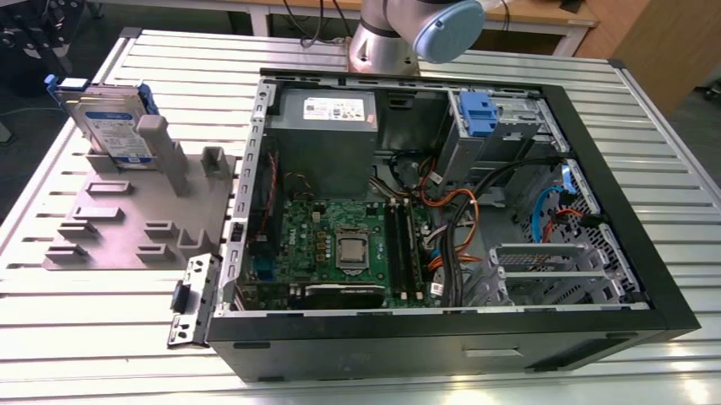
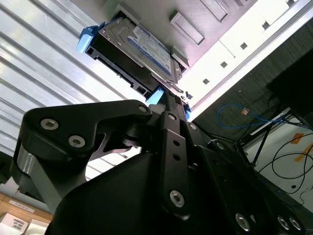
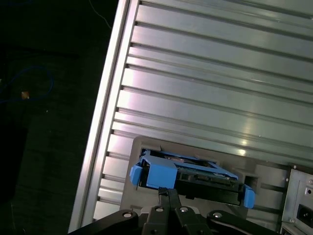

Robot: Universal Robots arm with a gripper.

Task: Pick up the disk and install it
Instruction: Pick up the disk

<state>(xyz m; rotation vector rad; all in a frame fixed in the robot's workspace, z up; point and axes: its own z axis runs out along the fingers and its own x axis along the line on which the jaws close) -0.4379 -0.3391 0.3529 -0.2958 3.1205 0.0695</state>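
**Gripper and disk, from both wrist views and the exterior view.** In the first wrist view I read the gripper (image 3: 167,192) as clenched on nothing. Its two slim black fingers (image 3: 163,201) run side by side and meet at the tips with no gap that I can make out. In the second wrist view the gripper (image 2: 167,98) presents edge-on as one black bar, which leaves that reading unconfirmed.

The disk (image 3: 205,182) lies straight past the fingertips in both wrist views, with its blue plastic frame (image 3: 157,176) lining up with them. From the wrist views I cannot tell whether tip and frame touch. In the exterior view the disk (image 1: 107,118) stands alone in its slot. The second wrist view shows the disk (image 2: 146,46) by its white-and-blue label and dark connector edge.

The disk stands on edge in a grey stand (image 1: 124,228), at the stand's far corner toward the exterior view's left. The stand rests on a slatted aluminium table (image 1: 67,321), near the table's edge on the exterior view's left.

Just beside the stand, an open black computer case (image 1: 451,337) lies on its side, taking up the table's middle and the exterior view's right. Inside it I see:
- a green motherboard (image 1: 338,245);
- a grey power-supply box (image 1: 327,126) with a white sticker;
- a small blue latch (image 1: 478,114) in the drive bay, at the case's far corner toward the exterior view's right.

The arm (image 1: 406,29), silver with a pale blue cap, rises at the table's far edge behind the case.
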